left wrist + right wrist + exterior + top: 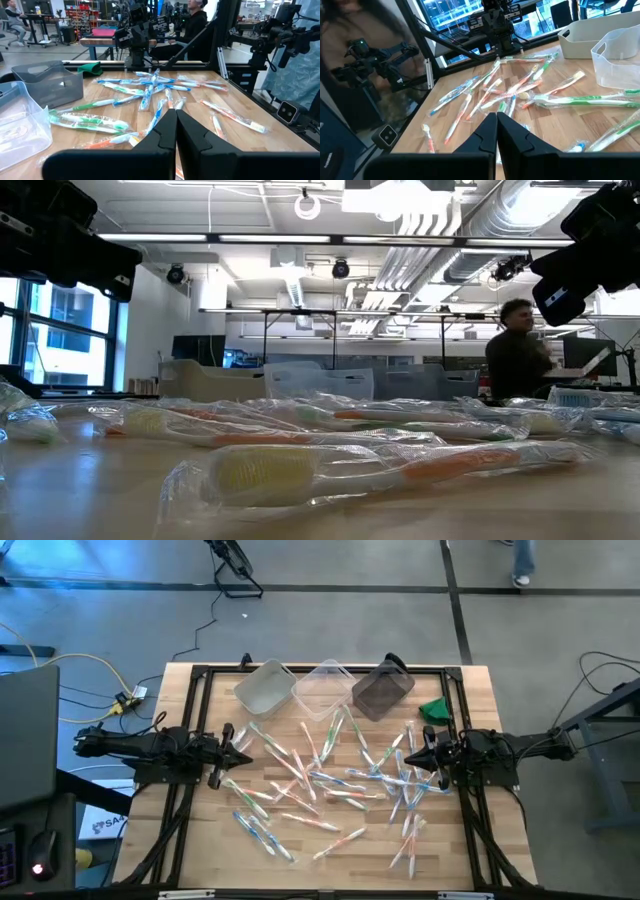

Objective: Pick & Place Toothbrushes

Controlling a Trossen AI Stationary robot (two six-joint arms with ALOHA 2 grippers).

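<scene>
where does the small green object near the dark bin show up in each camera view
High view: green object, far edge of the table, right of the dark bin.
Low view: not visible.
Left wrist view: green object, just beyond the dark bin.
Right wrist view: not in it.
Shared landmark: the dark bin.

A grey concrete floor (330, 630), crossed by dark seams, is seen around the wooden tabletop (330, 850), with a yellow cable (90, 665) trailed beyond the tabletop's left edge. In the low view, an open workshop is shown with white ceiling ducts (440, 225), strip lights (250, 238) and a large window (60, 330) at one side. A seated person (518, 360) is observed among desks and monitors (200, 348) behind the table.
</scene>
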